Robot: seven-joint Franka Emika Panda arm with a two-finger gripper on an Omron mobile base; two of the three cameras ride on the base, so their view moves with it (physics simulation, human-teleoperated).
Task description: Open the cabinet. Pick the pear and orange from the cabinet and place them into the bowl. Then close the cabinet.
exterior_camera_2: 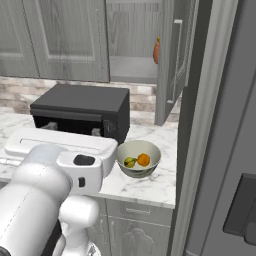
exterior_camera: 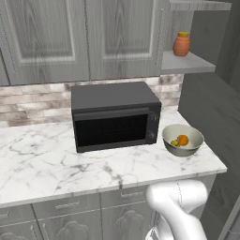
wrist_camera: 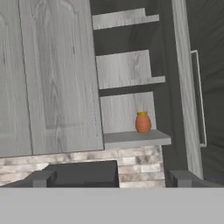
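Hand view: cabinet (wrist_camera: 131, 113) stands open beyond spread fingertips (wrist_camera: 41, 178).

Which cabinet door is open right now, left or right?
The right door, swung out beside the fridge side, baring the shelf with the terracotta jar. The left door sits flush and closed.

Cabinet (wrist_camera: 127, 113) door open, pear (exterior_camera_2: 130, 162), orange (exterior_camera_2: 144, 159) in bowl (exterior_camera_2: 125, 152)
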